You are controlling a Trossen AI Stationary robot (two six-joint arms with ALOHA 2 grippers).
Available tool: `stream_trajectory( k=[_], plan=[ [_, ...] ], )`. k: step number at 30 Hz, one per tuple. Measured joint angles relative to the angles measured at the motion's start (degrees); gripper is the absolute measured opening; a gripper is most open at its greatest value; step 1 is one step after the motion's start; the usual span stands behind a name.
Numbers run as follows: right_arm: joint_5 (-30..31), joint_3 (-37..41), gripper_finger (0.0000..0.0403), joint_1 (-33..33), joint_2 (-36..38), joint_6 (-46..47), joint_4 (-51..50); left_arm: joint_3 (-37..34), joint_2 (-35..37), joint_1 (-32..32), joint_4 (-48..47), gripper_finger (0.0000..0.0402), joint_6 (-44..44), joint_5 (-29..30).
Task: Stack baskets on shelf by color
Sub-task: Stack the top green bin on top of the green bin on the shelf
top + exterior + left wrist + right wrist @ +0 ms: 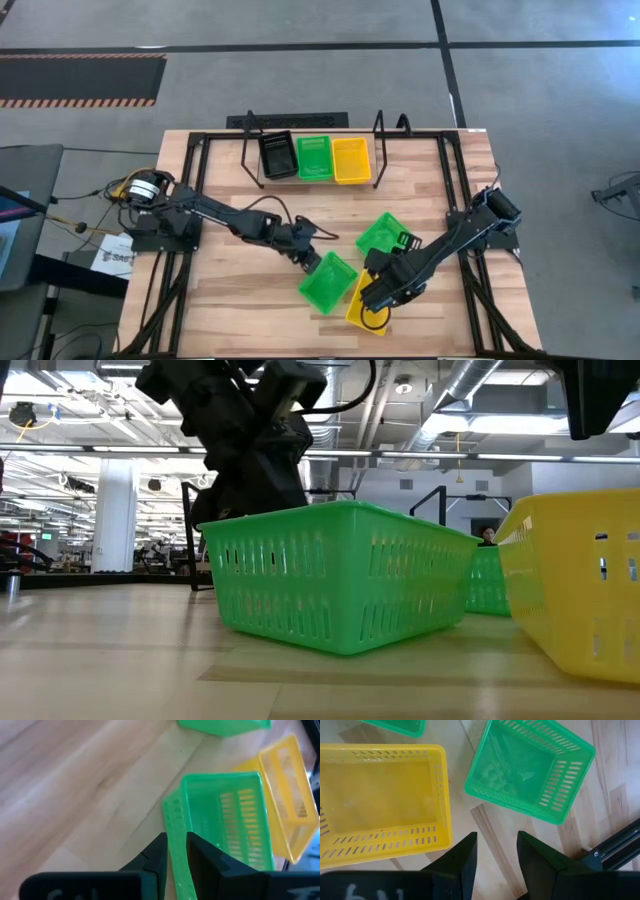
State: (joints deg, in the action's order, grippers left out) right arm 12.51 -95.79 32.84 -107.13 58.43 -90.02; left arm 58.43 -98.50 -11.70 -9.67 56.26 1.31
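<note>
On the shelf (379, 140) at the far edge stand a black basket (278, 154), a green one (314, 157) and a yellow one (350, 159) side by side. My left gripper (176, 840) is shut on a green basket (328, 282) near the table's middle. Beside it sits a yellow basket (366, 312), with my right gripper (496, 845) hovering open above the wood next to it (380, 805), touching nothing. Another green basket (385, 232) rests farther back on the right. My left gripper pinches one side wall of the green basket (175, 827) at its rim, one finger inside the basket and one outside. The fingers slant down from the table's left. The basket stays upright, its bottom (335, 645) on the table.
Black frame rails run along the table's left (195, 200) and right (455, 200) sides. The right arm (450, 240) reaches over the back green basket. Cables and a control box (140, 195) sit off the left edge.
</note>
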Motion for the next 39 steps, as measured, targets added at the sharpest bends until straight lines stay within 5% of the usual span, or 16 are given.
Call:
stream_trajectory(
  k=[17,28,39],
  plan=[
    [0.00,0.00,0.0153,-0.17,0.00,-0.02,0.00,0.00,0.00,-1.88,-0.53,0.0128,-2.72,-3.61],
    [0.02,0.00,0.0153,-1.64,0.00,-0.28,-0.02,0.00,-0.40,-4.10,-0.62,0.0133,-2.68,0.51],
    [1.10,1.27,0.0154,-4.02,0.04,-9.54,0.04,0.14,-0.53,-1.82,2.04,0.0133,-1.10,-2.85]
  ],
)
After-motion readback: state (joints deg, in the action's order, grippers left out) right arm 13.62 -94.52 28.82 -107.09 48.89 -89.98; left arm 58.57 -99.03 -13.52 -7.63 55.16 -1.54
